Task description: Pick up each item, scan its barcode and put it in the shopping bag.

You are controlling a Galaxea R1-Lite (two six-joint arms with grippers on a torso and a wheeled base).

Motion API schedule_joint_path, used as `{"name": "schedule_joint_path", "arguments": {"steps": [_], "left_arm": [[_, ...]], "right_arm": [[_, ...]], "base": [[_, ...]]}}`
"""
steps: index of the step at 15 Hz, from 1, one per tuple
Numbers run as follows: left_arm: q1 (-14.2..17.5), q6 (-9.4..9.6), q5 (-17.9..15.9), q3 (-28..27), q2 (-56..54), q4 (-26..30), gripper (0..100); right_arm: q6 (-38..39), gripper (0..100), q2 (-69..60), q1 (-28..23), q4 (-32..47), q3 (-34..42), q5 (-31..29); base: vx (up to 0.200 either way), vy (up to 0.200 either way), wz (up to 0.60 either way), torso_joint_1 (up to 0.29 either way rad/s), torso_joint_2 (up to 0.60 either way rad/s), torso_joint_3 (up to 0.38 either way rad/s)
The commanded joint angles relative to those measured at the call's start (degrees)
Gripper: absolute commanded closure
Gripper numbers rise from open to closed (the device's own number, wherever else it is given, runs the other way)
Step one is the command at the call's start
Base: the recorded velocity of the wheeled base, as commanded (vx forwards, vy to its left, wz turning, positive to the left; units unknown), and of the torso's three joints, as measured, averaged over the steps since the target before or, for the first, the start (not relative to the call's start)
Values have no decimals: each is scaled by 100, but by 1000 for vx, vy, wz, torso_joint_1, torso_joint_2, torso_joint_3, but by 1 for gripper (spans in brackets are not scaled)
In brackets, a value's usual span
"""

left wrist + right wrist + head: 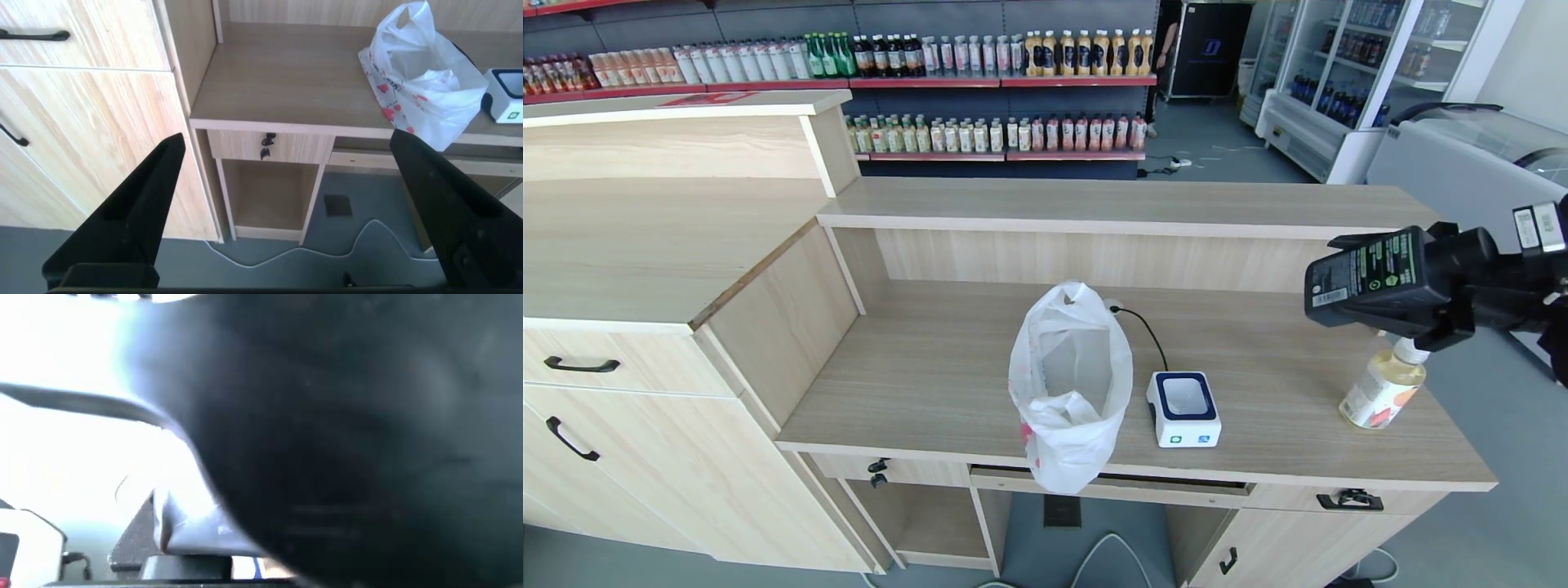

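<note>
Right claw (1436,304) clamped on a black pack (1364,278), held in the air over the right end of the worktop (931,367), directly above an upright bottle (1382,390). Shopping bag (1070,384) stands open at mid front edge, with the scanner (1184,408) just beside it and its cable (1147,327) running to the back. Left claw (286,139) spread open, low off the left front corner.

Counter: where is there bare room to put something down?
Widest bare stretch: counter left of the bag, up to the side panel. A smaller gap between scanner and bottle. Bag and scanner crowd the middle; a packet hangs above the bottle.
</note>
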Motion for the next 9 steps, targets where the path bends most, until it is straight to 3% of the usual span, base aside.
{"name": "schedule_joint_path", "arguments": {"steps": [1, 4, 9], "left_arm": [[0, 0, 1, 1, -2, -1, 0], [0, 0, 1, 1, -2, -1, 0], [0, 0, 1, 1, -2, -1, 0]], "right_arm": [[30, 100, -947, 885, -538, 223, 103], [215, 100, -1044, 1764, -908, 117, 261], [215, 100, -947, 2607, -1646, 152, 454]], "base": [[0, 0, 0, 0, 0, 0], [0, 0, 0, 0, 0, 0], [0, 0, 0, 0, 0, 0]]}}
